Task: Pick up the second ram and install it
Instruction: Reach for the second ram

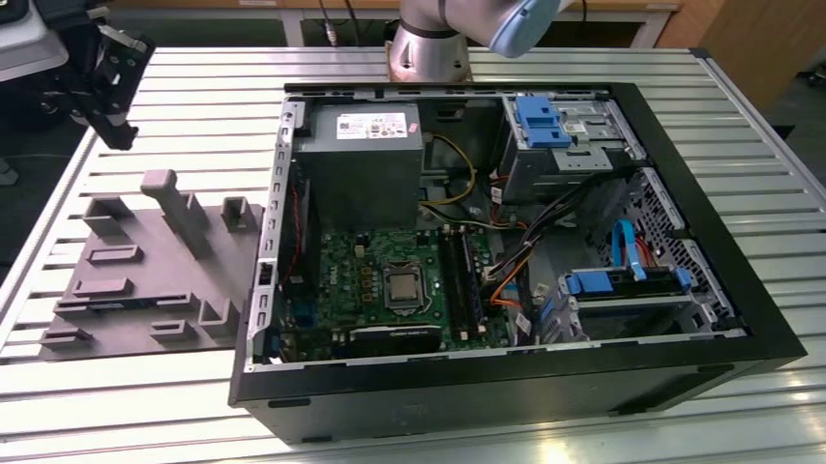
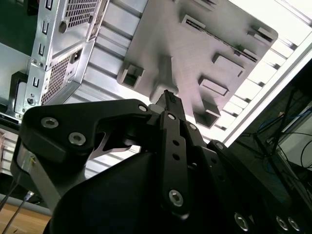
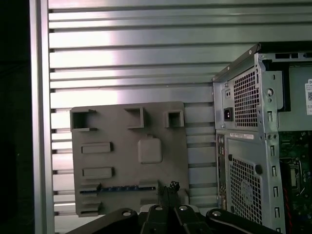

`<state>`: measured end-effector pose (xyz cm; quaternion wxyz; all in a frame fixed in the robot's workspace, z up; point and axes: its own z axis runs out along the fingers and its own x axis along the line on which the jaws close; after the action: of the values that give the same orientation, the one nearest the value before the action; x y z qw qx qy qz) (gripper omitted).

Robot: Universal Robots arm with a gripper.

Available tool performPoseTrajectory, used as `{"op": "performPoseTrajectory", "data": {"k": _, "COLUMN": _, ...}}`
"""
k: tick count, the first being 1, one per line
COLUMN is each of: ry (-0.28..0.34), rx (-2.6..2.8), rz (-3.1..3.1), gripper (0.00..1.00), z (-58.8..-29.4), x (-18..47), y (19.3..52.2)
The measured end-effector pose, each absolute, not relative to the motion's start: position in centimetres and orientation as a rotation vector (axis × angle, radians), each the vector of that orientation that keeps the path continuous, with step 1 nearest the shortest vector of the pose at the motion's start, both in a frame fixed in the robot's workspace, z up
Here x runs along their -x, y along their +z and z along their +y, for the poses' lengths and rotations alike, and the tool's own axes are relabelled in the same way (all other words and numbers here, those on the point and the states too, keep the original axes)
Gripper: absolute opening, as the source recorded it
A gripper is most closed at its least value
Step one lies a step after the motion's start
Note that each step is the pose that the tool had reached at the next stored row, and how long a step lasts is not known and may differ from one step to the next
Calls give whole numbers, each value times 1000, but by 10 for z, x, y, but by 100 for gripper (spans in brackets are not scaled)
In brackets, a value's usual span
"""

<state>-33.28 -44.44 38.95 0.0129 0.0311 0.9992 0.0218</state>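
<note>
1. In the exterior view, the gripper is hanging high over the far left corner of the slatted table, well apart from everything beneath it. The grey holder tray is lying on the table's left side, just beside the open computer case, which is occupying the middle and right. Inside the case the green board is lying flat, with its long black slots running from near to far.
2. In the second wrist view, the gripper is showing edge-on, its tip standing in front of the holder tray. The case's perforated rear panel is showing beside the tray.
3. In the first wrist view, the second ram is sitting in a slot in the near part of the holder tray, a dark strip with a row of small blocks. The gripper is holding its jaws drawn together, closed on itself. Its tip is appearing just beside the end of the strip that faces the case.
</note>
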Motion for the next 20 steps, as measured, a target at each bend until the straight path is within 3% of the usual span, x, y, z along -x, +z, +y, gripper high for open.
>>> {"op": "performPoseTrajectory", "data": {"k": 20, "ry": 68, "rx": -96, "rz": 3114, "gripper": 11, "z": -451, "x": 336, "y": 389}}
